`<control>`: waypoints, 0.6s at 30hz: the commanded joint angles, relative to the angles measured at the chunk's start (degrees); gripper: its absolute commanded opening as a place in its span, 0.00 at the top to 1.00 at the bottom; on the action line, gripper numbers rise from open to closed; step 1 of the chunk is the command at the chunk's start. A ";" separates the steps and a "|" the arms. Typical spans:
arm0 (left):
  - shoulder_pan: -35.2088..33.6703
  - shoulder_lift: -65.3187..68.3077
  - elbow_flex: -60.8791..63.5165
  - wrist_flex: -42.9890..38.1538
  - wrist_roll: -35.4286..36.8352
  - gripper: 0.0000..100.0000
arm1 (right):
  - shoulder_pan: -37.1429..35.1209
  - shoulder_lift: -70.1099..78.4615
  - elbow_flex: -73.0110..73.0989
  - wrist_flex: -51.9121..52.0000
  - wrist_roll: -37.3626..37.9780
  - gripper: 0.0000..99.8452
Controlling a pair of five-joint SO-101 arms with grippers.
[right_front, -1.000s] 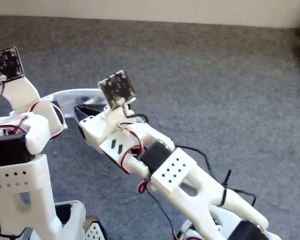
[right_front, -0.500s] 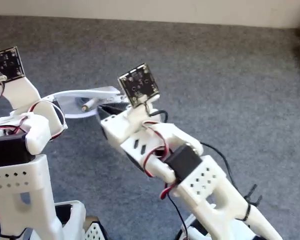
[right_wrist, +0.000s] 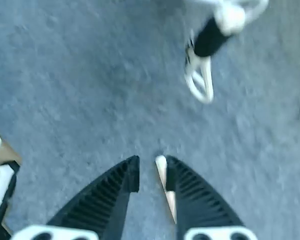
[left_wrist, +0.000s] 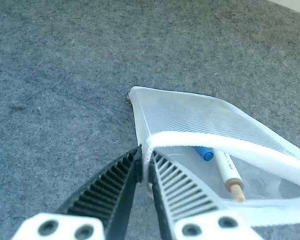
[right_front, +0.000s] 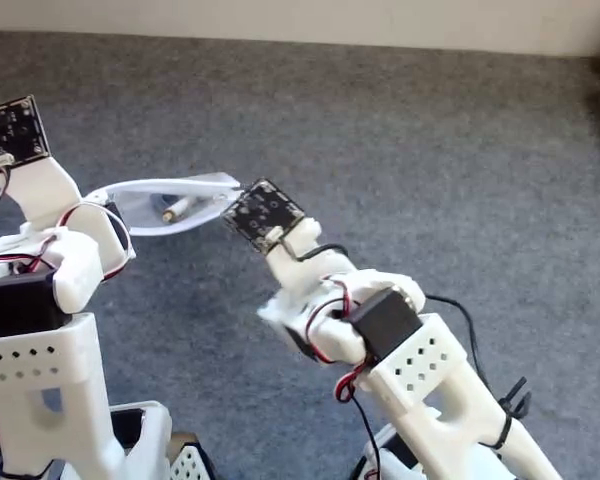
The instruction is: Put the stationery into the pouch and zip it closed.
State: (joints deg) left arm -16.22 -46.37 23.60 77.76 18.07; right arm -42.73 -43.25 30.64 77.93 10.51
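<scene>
Grip first: my left pincer (left_wrist: 144, 155) is clenched on the rim of the white mesh pouch (left_wrist: 190, 115), I judge to keep its mouth open; a white pen with tan tip and a separate blue one lie inside. My right pincer (right_wrist: 152, 167) hangs over the grey desk (right_wrist: 80, 90); whether it clasps that pale sliver (right_wrist: 169, 200) I cannot tell.

Right pincer (right_wrist: 152, 166) back from pouch (right_front: 140, 210).
</scene>
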 commanded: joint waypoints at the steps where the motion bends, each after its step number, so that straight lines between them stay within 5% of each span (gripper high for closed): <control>1: -0.92 -0.13 -0.40 -1.32 -0.62 0.99 | 2.77 -1.27 2.33 0.66 1.23 0.84; 18: -0.92 -0.13 -0.31 -1.23 -0.62 0.99 | 2.77 2.68 30.20 -22.81 6.68 0.84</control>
State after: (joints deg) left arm -16.22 -46.37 23.60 77.76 17.98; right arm -40.79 -42.64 60.70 58.42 16.31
